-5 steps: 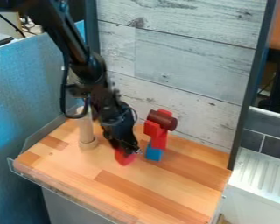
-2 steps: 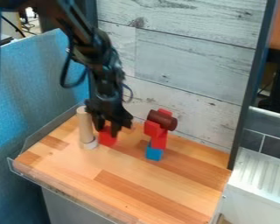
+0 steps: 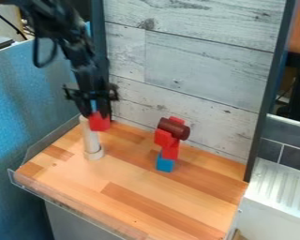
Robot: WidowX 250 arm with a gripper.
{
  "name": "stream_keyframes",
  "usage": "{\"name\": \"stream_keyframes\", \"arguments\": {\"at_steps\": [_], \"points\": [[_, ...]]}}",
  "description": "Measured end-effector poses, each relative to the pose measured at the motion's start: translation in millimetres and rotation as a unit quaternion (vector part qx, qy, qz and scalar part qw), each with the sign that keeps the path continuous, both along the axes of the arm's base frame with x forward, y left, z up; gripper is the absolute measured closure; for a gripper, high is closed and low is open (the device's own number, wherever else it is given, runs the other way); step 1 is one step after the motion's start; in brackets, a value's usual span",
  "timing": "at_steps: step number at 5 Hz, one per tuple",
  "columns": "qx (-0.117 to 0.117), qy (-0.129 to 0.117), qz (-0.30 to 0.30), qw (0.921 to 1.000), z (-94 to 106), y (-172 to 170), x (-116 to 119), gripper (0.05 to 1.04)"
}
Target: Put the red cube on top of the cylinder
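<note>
Nearest is the bench (image 3: 133, 201), with a clear lip (image 3: 64, 213) along its front edge. Beyond that, right of centre in the camera view, a blue block (image 3: 165, 162) stands under red blocks (image 3: 170, 151), with a dark roll (image 3: 174, 128) lying on top. Well apart to their left, the pale cylinder (image 3: 90, 139) stands upright in a ring-like base (image 3: 94, 153); I take this to be the one meant. The red cube (image 3: 99, 123) is up at the level of its top, gripped in the hand (image 3: 97, 113), whose fingers are parted by about the cube's width, one to each side. What matters now is the offset: the cube shows just right of the cylinder's upright axis, and whether they touch, or which is nearer, I cannot tell. The move likely wants a slight shift left, any depth put right, then a gentle lowering and release; a sideways knock could tip the cylinder. Farthest back is the board wall (image 3: 202, 65).
</note>
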State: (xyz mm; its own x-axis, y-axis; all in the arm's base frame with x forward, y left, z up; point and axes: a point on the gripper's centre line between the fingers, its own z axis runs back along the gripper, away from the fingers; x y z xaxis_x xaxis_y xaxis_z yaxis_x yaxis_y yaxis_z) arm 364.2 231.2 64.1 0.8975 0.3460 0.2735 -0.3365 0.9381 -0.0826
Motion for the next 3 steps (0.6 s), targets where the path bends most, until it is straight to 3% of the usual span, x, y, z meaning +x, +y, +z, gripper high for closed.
{"name": "stream_keyframes", "arguments": {"at_steps": [1, 2, 3], "points": [[-0.033, -0.031, 0.013, 0.9989, 27.0, 14.0, -13.3, 0.576], [-0.050, -0.049, 0.006, 0.9975, 34.6, 16.0, -18.0, 0.576], [-0.054, -0.052, 0.006, 0.9972, 35.3, 16.5, -18.9, 0.576]]}}
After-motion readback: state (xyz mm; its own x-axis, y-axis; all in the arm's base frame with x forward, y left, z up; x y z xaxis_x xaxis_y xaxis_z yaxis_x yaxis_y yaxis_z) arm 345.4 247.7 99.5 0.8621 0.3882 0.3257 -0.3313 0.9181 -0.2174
